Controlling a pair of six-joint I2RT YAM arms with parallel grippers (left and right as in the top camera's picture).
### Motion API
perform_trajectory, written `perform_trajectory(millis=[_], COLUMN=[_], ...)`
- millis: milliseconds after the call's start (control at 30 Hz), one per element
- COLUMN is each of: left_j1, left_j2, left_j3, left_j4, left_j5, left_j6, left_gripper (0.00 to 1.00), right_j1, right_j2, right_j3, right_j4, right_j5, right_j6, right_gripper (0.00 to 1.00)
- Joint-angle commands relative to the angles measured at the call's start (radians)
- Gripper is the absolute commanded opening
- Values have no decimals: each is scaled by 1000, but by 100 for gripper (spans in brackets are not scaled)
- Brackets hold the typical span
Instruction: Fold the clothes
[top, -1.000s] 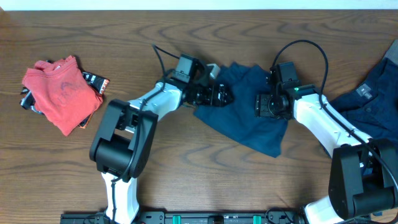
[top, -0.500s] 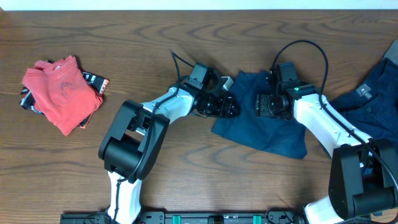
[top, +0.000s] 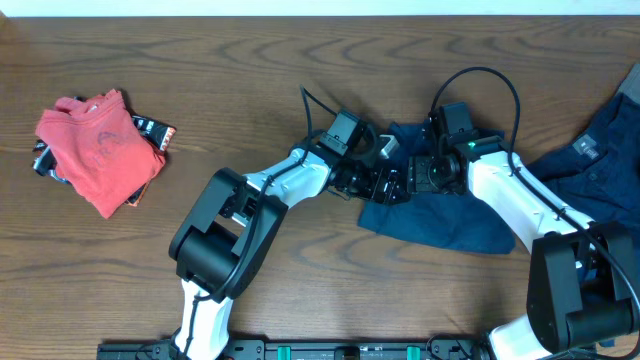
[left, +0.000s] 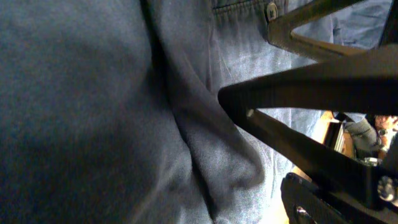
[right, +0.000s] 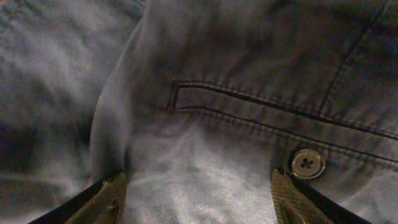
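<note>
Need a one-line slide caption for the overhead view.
Both arms meet over crumpled dark navy blue cloth shorts mid-table; coral-red cloth tee piled far left, another navy garment at right edge.

Robot lab — wooden table (top: 90, 280), two arms (top: 500, 190)

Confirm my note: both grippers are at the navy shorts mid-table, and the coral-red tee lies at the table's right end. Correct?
No. The coral-red tee lies at the left end of the table, not the right; the overhead view shows it. The left gripper and right gripper are indeed at the navy shorts.
</note>
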Motion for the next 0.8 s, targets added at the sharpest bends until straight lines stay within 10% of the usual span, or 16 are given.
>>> perform_trajectory(millis=[0,500,767], left_j1=[-50,-119,-129], left_j2=[19,19,19], left_j3=[-9,-33,-34], left_j4=[-14,-14,-13], left_j5=[-43,-173,-219], left_j6=[2,-2,-2], left_gripper=[84,76,27], right_j1=[36,-81,-186], right_j2=[18,-110,-192], right_j3=[-14,147,178], right_j4=[-3,-138,-250], right_j5=[-27,105,111], right_j6=[-8,-1,-2], right_gripper=[73,73,73])
